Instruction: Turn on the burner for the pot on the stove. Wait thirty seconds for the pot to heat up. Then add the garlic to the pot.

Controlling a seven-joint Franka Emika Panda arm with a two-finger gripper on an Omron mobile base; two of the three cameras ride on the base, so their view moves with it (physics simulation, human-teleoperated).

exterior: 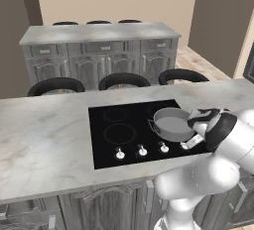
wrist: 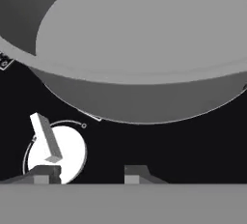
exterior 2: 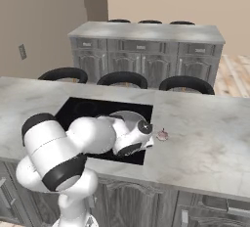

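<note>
My gripper (wrist: 89, 175): I am hanging low over the front right of the stove, jaws standing partly apart and holding nothing; both dark tips are poking up at the bottom of the hand view, with black glass showing between them.

Left fingertip (wrist: 43, 174): it is sitting right at the lower edge of a white knob; I cannot tell whether it is touching.

Knob (wrist: 57, 154): a round white dial with a raised bar handle, the bar leaning up and to the left in the hand view, a thin ring mark curving around it. It is the rightmost of the row of four along the stove's front edge.

Other knobs (exterior: 142, 150): three more are lining up to the left of my hand in the left base view.

Pot (exterior: 172, 124): the low grey metal pot is sitting on the stove's right front ring, just behind my hand; its rim and flat inside are looming large across the hand view.

Stove (exterior: 114, 135): black glass with faint rings, set into the marble counter (exterior: 44, 140).

Garlic (exterior 2: 162, 135): a tiny pinkish-white bulb is lying on the counter just right of the stove, close beside my wrist, apart from the pot.

Farther out: three black stools (exterior 2: 122, 79) are lining the counter's far side, with a grey cabinet (exterior 2: 146, 50) standing beyond them.
</note>
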